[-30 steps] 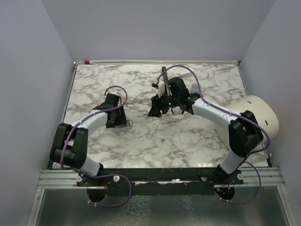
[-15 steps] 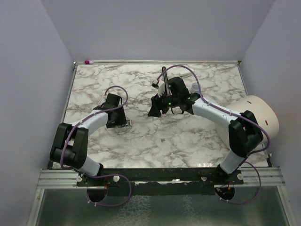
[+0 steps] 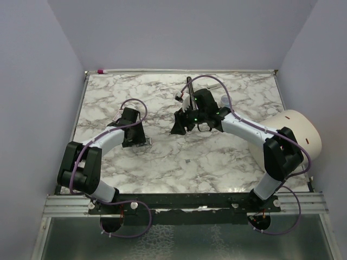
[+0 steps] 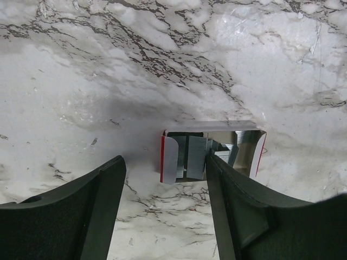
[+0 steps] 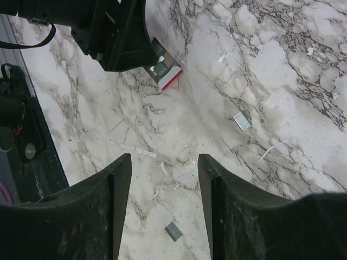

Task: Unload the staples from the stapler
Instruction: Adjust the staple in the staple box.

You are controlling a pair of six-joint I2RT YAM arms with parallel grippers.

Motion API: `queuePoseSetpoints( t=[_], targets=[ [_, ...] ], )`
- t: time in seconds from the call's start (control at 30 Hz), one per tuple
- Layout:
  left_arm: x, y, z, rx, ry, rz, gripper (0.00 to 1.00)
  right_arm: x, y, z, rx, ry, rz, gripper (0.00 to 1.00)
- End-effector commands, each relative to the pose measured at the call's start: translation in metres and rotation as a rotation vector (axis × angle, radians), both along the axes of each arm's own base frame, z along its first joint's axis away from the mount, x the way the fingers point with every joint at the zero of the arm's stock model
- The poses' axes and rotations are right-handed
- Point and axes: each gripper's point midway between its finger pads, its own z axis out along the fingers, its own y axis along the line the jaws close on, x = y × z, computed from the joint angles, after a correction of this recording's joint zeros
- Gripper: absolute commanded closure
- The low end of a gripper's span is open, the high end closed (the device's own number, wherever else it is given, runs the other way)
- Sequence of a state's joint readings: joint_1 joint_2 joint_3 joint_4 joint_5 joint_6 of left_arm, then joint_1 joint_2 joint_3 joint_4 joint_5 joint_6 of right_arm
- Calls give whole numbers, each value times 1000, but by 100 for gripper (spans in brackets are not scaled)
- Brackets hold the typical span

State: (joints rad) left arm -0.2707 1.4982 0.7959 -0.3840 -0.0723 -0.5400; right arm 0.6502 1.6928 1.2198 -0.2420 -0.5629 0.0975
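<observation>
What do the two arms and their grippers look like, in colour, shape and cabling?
Both the left arm and the right arm have white rounded links with black joints. A thin purple cable loops along each. The left gripper and the right gripper are black, each with two broad tapering fingers.

left wrist: finger [image 4: 238,206] covers part of staple box's [image 4: 187,154] near edge | top: we think left gripper [image 3: 136,143] hides most of it

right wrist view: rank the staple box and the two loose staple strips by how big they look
1. staple box, largest.
2. the staple strip on the right and the staple strip near the bottom edge look alike; not ranked, since nearness may differ.
</observation>
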Motion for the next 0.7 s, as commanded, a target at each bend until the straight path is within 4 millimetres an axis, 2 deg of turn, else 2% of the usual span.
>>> queuePoseSetpoints(
  t=[0.0,0.07,0.23,0.37,0.53,0.67],
  targets=[
    [-7,5,-6,29,28,11,39,1,-1,2,12,-24,14,47],
    [-9,7,-7,37,32,10,46,1,-1,2,12,-24,13,47],
    [-8,6,-7,31,32,10,49,1,-1,3,13,-28,11,47],
    [-5,4,-3,24,22,8,47,1,-1,2,10,-25,11,47],
    [-2,3,8,15,0,8,39,0,0,0,13,-17,19,47],
    [-1,4,17,14,-23,12,39,0,1,-1,14,-11,25,47]
  ],
)
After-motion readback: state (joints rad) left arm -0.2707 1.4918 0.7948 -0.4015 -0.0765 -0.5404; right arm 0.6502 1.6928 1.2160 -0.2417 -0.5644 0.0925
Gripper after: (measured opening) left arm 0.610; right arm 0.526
